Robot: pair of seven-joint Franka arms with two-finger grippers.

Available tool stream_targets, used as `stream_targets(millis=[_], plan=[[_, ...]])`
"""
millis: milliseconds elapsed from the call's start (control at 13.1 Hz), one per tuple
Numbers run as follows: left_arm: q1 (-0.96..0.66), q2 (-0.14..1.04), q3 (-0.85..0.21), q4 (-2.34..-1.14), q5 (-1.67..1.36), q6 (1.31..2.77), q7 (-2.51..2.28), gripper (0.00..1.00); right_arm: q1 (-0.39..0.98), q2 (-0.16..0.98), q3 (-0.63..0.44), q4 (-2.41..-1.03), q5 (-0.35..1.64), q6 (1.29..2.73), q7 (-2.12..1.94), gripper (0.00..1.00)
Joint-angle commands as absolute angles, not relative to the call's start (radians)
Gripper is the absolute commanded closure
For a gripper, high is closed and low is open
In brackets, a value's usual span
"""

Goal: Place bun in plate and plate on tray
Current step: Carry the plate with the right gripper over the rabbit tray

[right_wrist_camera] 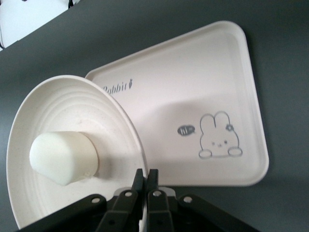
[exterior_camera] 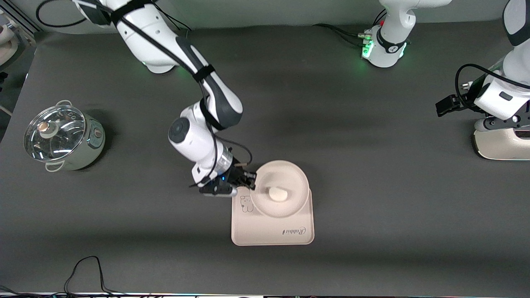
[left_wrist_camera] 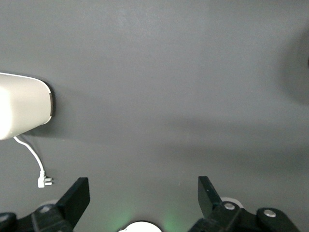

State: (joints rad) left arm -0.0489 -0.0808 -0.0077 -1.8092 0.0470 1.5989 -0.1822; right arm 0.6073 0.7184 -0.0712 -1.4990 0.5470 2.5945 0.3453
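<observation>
On the dark desk [exterior_camera: 352, 165], the right claw [exterior_camera: 249, 179] was clamped shut on the rim of the plate [exterior_camera: 290, 176], which lay over the part of the tray [exterior_camera: 269, 231] farther from the camera, with the bun [exterior_camera: 278, 193] in it. A lidded pot [exterior_camera: 62, 138] stood toward the right arm's end. The left claw [exterior_camera: 507, 128] waited over a cream-white object [exterior_camera: 501, 145] at the left arm's end.

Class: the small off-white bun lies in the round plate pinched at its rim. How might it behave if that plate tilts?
The small off-white bun looks smooth and rounded, so it would probably slide or roll. The round cream plate's raised rim may stop it.
</observation>
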Motion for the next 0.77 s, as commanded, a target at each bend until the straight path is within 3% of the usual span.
stream_targets(millis=[0,689], plan=[[-0.044,-0.09,-0.009,-1.809,0.037,1.578,-0.175,0.0,0.591,0.816,-0.077,-1.353,0.569,2.551,0.321,1.0],[-0.046,-0.089,-0.011,-1.809,0.037,1.578,-0.175,0.0,0.583,0.968,-0.078,-1.31,0.571,2.632,0.314,1.0]])
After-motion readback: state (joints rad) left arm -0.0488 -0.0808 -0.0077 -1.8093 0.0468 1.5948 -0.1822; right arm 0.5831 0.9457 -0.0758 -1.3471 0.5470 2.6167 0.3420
